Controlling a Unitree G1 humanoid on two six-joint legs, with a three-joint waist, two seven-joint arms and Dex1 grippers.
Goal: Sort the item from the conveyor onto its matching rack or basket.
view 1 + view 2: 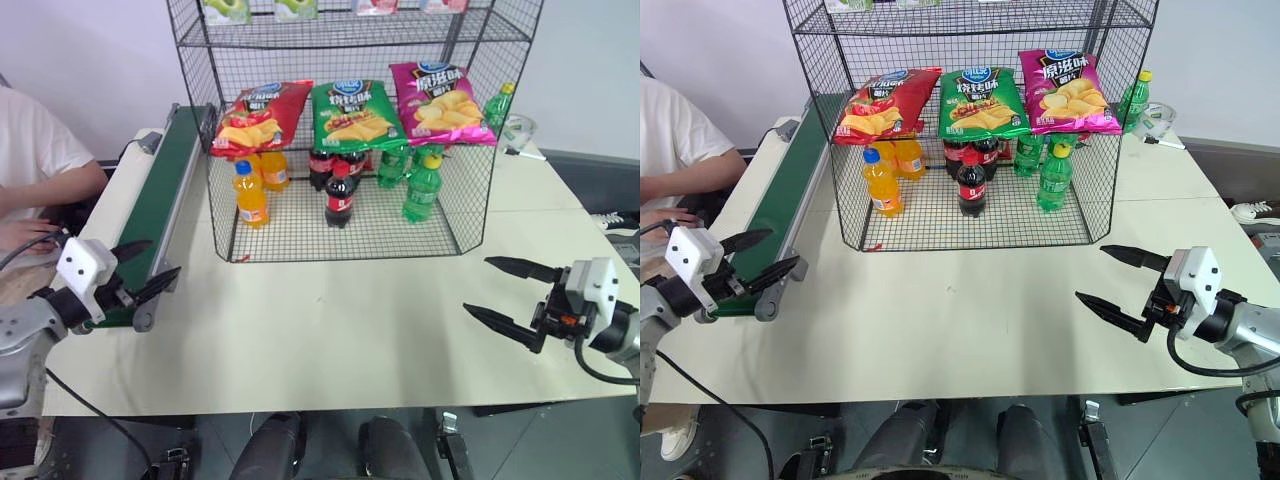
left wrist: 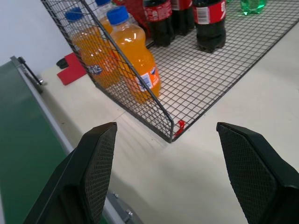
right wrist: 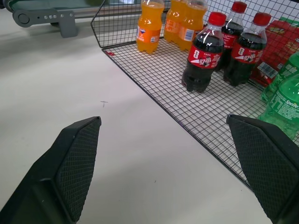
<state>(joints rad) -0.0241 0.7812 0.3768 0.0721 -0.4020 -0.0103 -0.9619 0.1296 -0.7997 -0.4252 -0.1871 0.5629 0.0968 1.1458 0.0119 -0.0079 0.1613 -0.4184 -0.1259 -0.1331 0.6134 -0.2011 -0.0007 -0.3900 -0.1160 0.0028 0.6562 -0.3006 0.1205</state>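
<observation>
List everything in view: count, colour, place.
Rack: 1, black wire, table back.
Red chip bag: 1, on the rack's tier, left.
Green chip bag: 1, middle.
Pink chip bag: 1, right.
Orange bottles: 3 or so, rack floor, left.
Cola bottles: 3 or so, dark, centre.
Green bottles: several, right.
Conveyor: 1, dark green, left of rack.
Table: 1, cream.
Person: white sleeve, far left.
Left gripper: open, by conveyor end.
Right gripper: open, above table.

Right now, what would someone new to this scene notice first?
The tall black wire rack at the back of the table, with red, green and pink chip bags in a row above orange, cola and green bottles. Both grippers, left and right, hang open and empty over the table's near corners.
</observation>
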